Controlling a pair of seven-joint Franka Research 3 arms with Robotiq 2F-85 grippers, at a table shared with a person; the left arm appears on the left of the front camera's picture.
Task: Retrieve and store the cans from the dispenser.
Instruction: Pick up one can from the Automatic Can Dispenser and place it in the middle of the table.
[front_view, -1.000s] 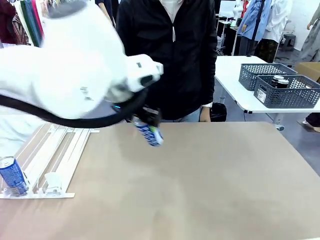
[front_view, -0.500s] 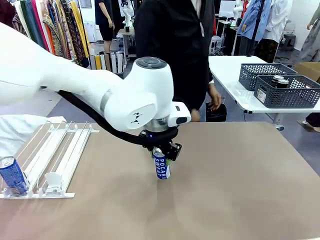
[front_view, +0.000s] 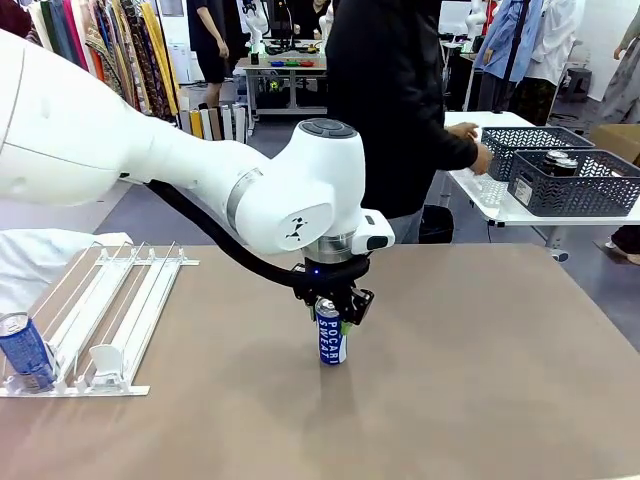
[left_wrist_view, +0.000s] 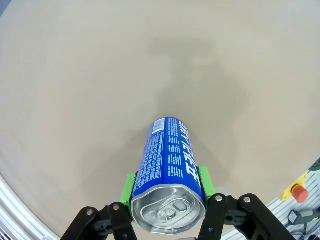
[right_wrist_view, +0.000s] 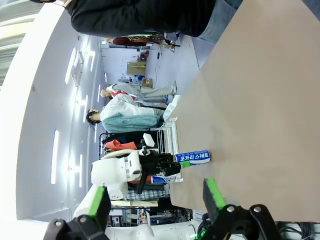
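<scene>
**Blue Pocari Sweat can (front_view: 331, 338) held upright at mid-table by the left gripper (front_view: 335, 312)**

White wire rails form the dispenser (front_view: 110, 310) at the left of the tan table (front_view: 480, 370). One blue can (front_view: 25, 352) stands at its low end in the leftmost lane, silver top up and leaning slightly. The other lanes are bare.

At the middle of the table, the left gripper comes straight down over the Pocari Sweat can. Its green pads are clamped on opposite sides of the can just under the rim. The can's long axis is vertical, with the silver top and pull tab up toward the wrist and the base down at the tabletop. The white lettering runs down its side.

Beyond the far edge, a person (front_view: 390, 110) in a dark jacket stretches a hand (front_view: 480, 157) towards the right.

On the white side table (front_view: 465, 190) at the right sit two grey mesh baskets. The hand is at the left end of the farther basket (front_view: 520, 148), whose contents cannot be made out. The nearer basket (front_view: 585, 195) holds dark cans (front_view: 560, 162) with silver tops, standing upright.

In its own wrist view the right gripper (right_wrist_view: 156, 197) has its jaws wide apart with nothing between them.
</scene>
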